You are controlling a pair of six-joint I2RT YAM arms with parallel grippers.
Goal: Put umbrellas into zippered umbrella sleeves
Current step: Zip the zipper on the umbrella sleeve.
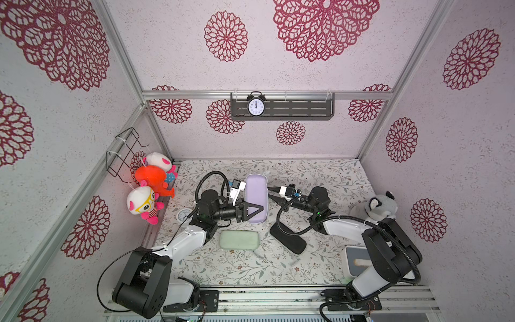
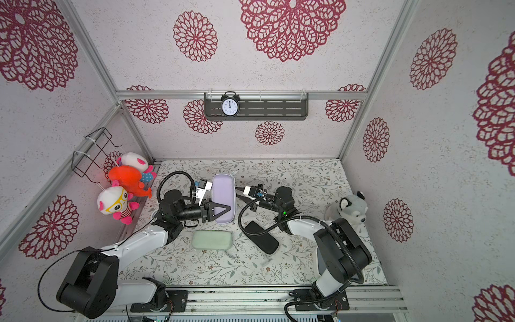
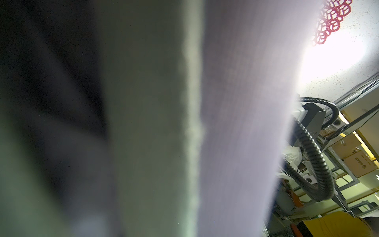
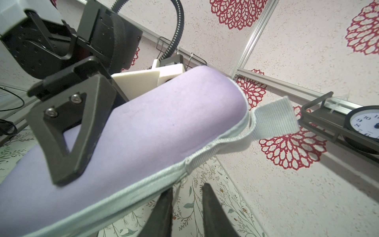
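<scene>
Three oblong, rounded, soft-shelled zip sleeves. The lilac fabric sleeve (image 1: 255, 189) is clamped by the left gripper (image 1: 257, 207) above the floral-cloth table (image 1: 223, 267). The black sleeve (image 1: 295, 245) and the mint green sleeve (image 1: 239, 240) lie flat. The right gripper (image 4: 187, 187) is at the lilac zip edge, jaws narrowly apart.

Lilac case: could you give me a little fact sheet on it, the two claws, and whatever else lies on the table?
lilac sleeve: zipped along the visible edge, clamped across its width
left gripper: shut on the lilac sleeve
right gripper: jaws slightly apart beside the zip edge, nothing visibly held
mint green sleeve: closed, flat on the table
black sleeve: closed, flat, near the right arm
umbrellas: none visible
</scene>
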